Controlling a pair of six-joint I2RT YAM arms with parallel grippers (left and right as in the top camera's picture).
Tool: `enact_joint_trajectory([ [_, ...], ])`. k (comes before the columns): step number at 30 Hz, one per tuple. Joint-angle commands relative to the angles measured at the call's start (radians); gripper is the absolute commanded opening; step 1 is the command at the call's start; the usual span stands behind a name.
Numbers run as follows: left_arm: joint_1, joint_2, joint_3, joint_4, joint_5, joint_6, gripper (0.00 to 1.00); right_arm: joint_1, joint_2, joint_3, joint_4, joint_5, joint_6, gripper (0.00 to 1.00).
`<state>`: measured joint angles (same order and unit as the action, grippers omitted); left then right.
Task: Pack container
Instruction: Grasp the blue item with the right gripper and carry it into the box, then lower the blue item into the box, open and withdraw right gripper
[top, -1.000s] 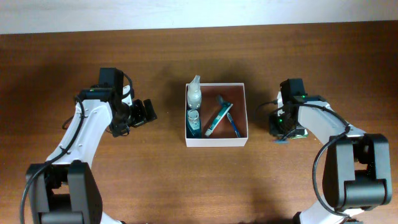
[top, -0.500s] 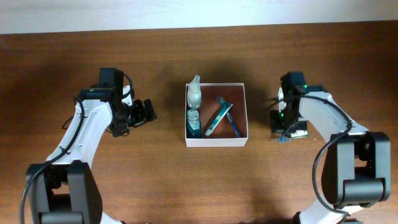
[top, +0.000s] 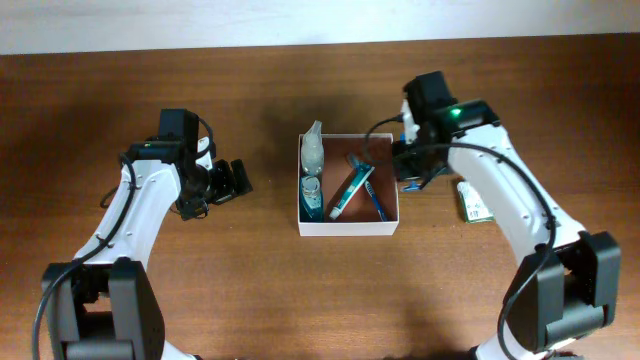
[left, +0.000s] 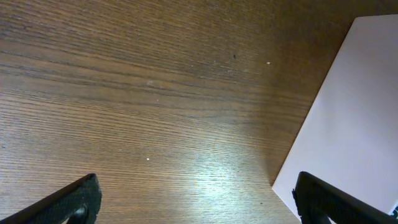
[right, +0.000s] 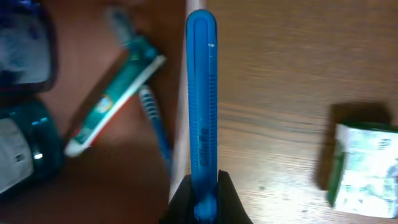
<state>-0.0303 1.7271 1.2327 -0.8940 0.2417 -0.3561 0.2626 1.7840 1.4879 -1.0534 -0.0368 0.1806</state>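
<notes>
The container (top: 348, 229), a white-walled square box with a reddish-brown inside, sits mid-table. In it lie a teal toothpaste tube (top: 350, 190), a blue toothbrush (top: 379, 203), a blue bottle (top: 311, 197) and a clear bottle (top: 313, 152). My right gripper (top: 411, 180) hangs over the box's right wall, shut on a long blue plastic stick (right: 202, 93). In the right wrist view the stick runs along the white wall (right: 180, 155), with the tube (right: 112, 102) to its left. My left gripper (top: 238, 180) stands open left of the box, nothing between its fingertips (left: 74, 199).
A green-and-white packet (top: 473, 201) lies on the wood right of the box, also in the right wrist view (right: 364, 165). The left wrist view shows bare wood and the box's white outer wall (left: 354, 124). A pale strip runs along the table's far edge.
My right arm has swung left from beside the green packet to the box's right wall, carrying the blue stick. The packet now lies uncovered. The left arm has not moved.
</notes>
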Motion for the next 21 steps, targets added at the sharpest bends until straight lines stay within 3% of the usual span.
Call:
enact_joint_trajectory([
  [1,0.001,0.012,0.008,-0.001,-0.003,0.005,0.99,0.062,-0.016,0.012,0.006,-0.016,0.080,0.04],
  [10,0.001,0.012,0.008,-0.001,-0.003,0.005,0.99,0.205,-0.002,-0.019,0.118,-0.006,0.200,0.04],
  [21,0.001,0.012,0.008,-0.001,-0.003,0.005,0.99,0.241,0.069,-0.020,0.154,0.016,0.225,0.04],
])
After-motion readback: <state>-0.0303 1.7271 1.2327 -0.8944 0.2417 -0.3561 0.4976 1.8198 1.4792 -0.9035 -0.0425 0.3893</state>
